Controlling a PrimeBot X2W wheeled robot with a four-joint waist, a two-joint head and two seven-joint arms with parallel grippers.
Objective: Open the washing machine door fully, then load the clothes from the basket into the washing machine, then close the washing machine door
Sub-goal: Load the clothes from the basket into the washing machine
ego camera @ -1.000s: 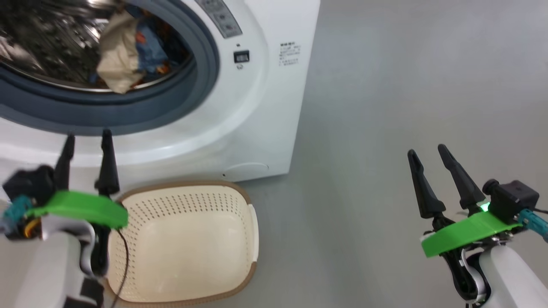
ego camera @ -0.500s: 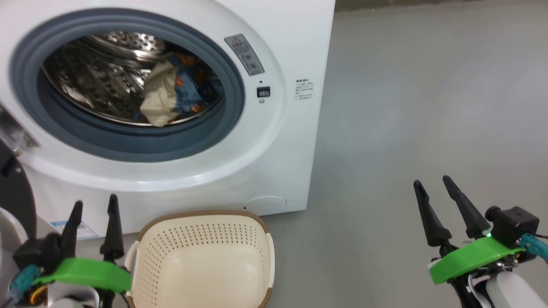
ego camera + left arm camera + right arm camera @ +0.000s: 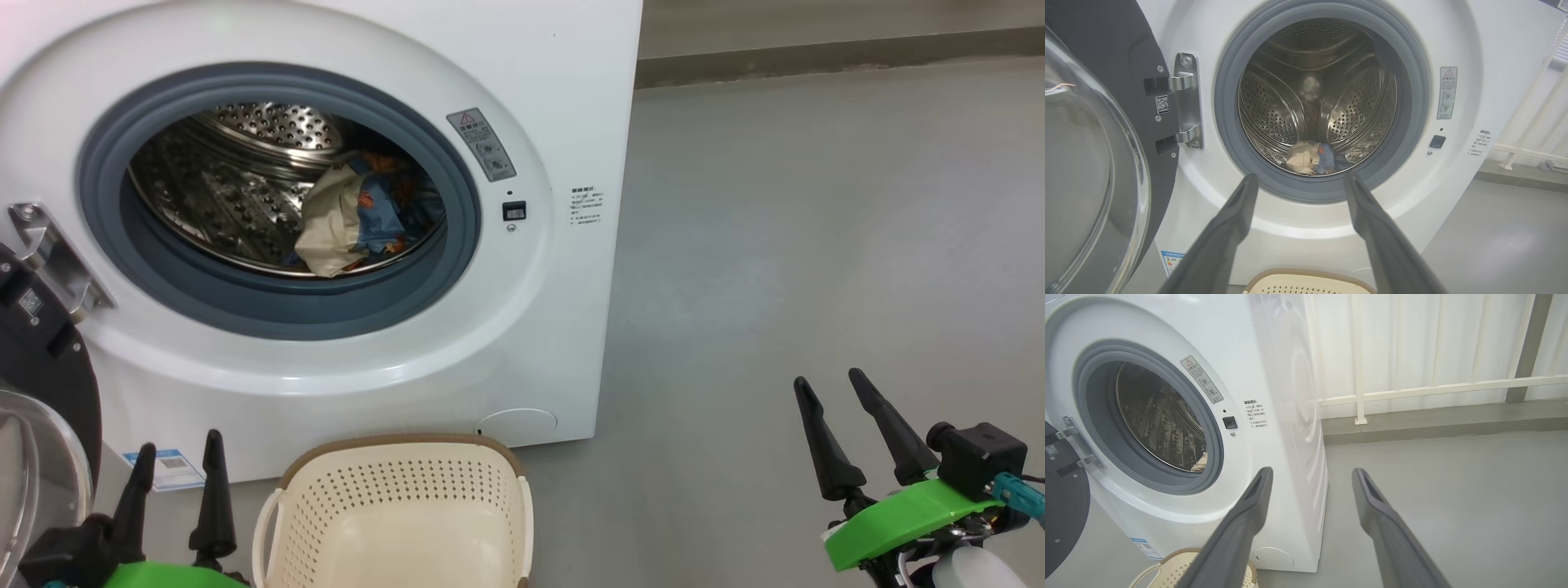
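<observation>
I have both arms low in front of the washing machine [image 3: 563,82]. The left gripper [image 3: 180,441] sits just left of the basket [image 3: 400,441] and the right gripper [image 3: 828,376] hangs over bare floor [image 3: 816,245] well to the right. Each has its 2 fingers spread apart with nothing between them. The clothes [image 3: 351,216] lie in the steel drum [image 3: 220,188], a cream and blue heap near the front lip on the right side. The basket looks empty as far as I can see into it. The washing machine door [image 3: 41,384] stands swung out at my far left on its hinge [image 3: 49,245].

I judge that closing the door is the step in hand, and that is where I could slip. The heap sits close to the gasket [image 3: 269,310]; if a hem trails over the lip, the door would pinch it and fail to latch. The door is just beside my left arm, so a careless sweep could knock the glass bowl or jam a finger in the hinge gap. Pushing on the glossy black rim at an angle could let the fingers skid off. The basket stands right below the opening and could catch my left arm as it swings
</observation>
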